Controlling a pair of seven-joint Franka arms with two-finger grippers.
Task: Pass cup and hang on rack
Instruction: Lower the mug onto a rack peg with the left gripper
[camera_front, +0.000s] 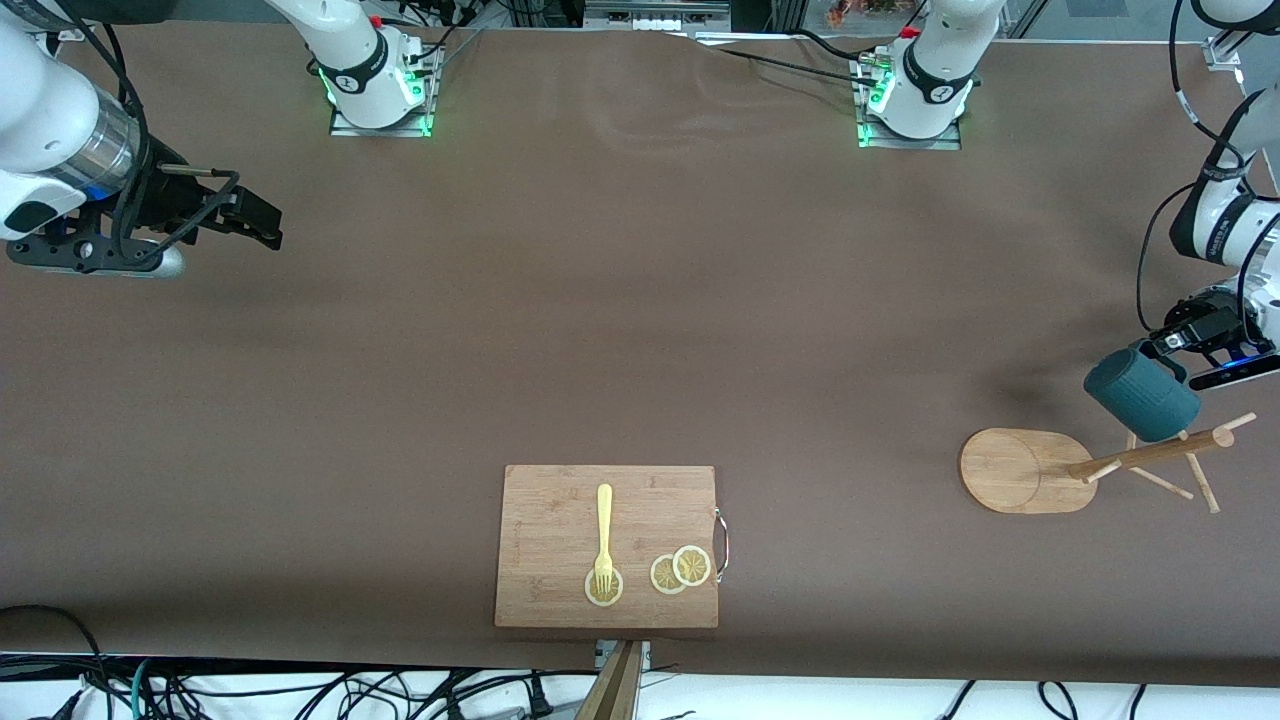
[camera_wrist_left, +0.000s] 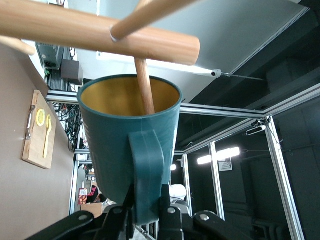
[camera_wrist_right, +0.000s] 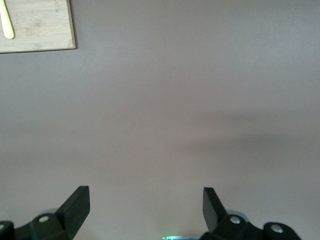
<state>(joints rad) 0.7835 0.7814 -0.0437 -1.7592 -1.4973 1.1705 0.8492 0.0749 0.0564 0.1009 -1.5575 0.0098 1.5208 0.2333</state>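
Note:
The dark teal cup (camera_front: 1140, 395) is in the air over the rack (camera_front: 1030, 470), the wooden mug tree at the left arm's end of the table. My left gripper (camera_front: 1168, 345) is shut on the cup's handle (camera_wrist_left: 146, 170). In the left wrist view the gripper (camera_wrist_left: 147, 202) holds the cup (camera_wrist_left: 112, 145) with its yellowish mouth toward the rack's pole (camera_wrist_left: 100, 30), and one thin peg (camera_wrist_left: 145, 90) reaches into the mouth. My right gripper (camera_front: 262, 222) is open and empty over bare table at the right arm's end; it also shows in the right wrist view (camera_wrist_right: 146, 202).
A rectangular wooden cutting board (camera_front: 560, 520) lies near the front camera's edge, mid-table, with a yellow fork (camera_front: 604, 530) and lemon slices (camera_front: 680, 570) on it. The board's corner (camera_wrist_right: 45, 30) shows in the right wrist view. The brown table cover (camera_front: 640, 330) lies between the arms.

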